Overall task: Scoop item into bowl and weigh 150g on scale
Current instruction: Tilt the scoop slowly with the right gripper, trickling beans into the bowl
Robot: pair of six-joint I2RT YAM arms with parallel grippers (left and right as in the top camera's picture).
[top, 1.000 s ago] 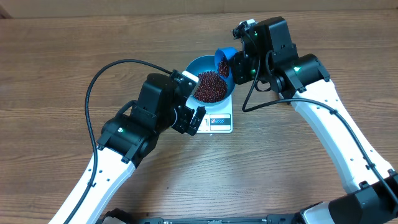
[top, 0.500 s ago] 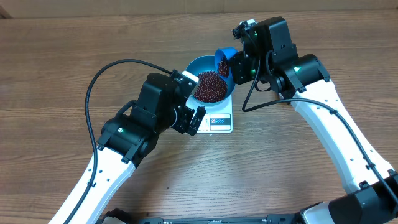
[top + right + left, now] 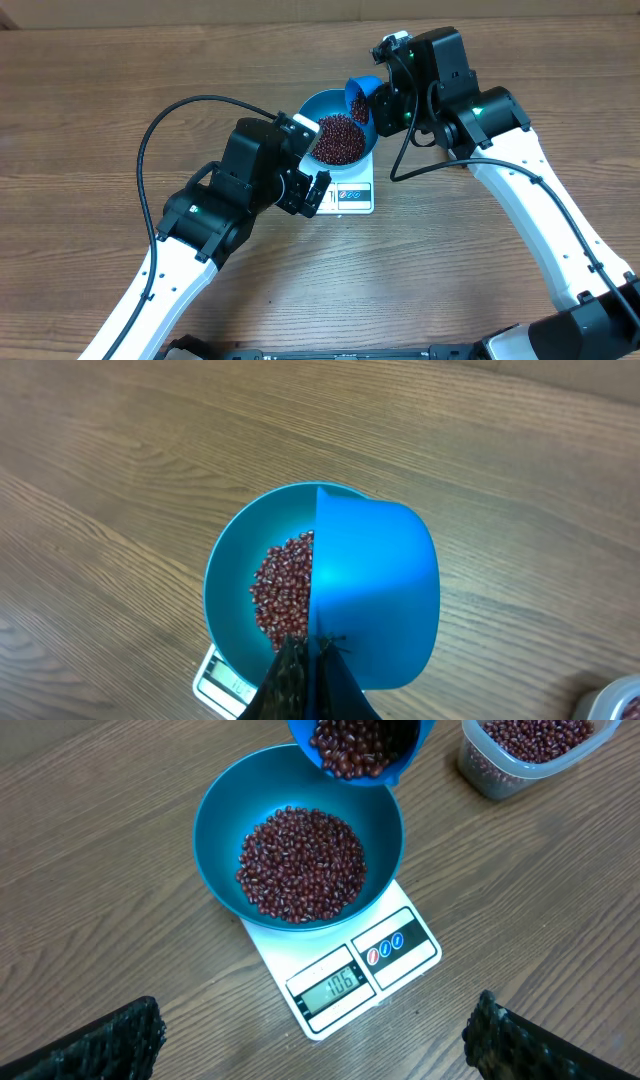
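The blue bowl (image 3: 338, 135) (image 3: 298, 848) (image 3: 235, 585) sits on the white scale (image 3: 352, 195) (image 3: 345, 970) (image 3: 222, 682) and holds a heap of red-brown beans (image 3: 338, 140) (image 3: 300, 863) (image 3: 283, 592). Above the bowl's far rim hangs a small blue scoop (image 3: 360, 98) (image 3: 362, 748) (image 3: 375, 595) full of beans, tilted toward the bowl. My right gripper (image 3: 388, 100) (image 3: 313, 660) is shut on the scoop's handle. In front of the scale my left gripper (image 3: 305, 185) (image 3: 315, 1035) is open, with nothing between its fingers (image 3: 110, 1045).
A clear plastic tub (image 3: 530, 750) of beans stands to the right of the bowl in the left wrist view. Its corner (image 3: 612, 700) shows in the right wrist view. Wooden tabletop (image 3: 100, 110) lies all around.
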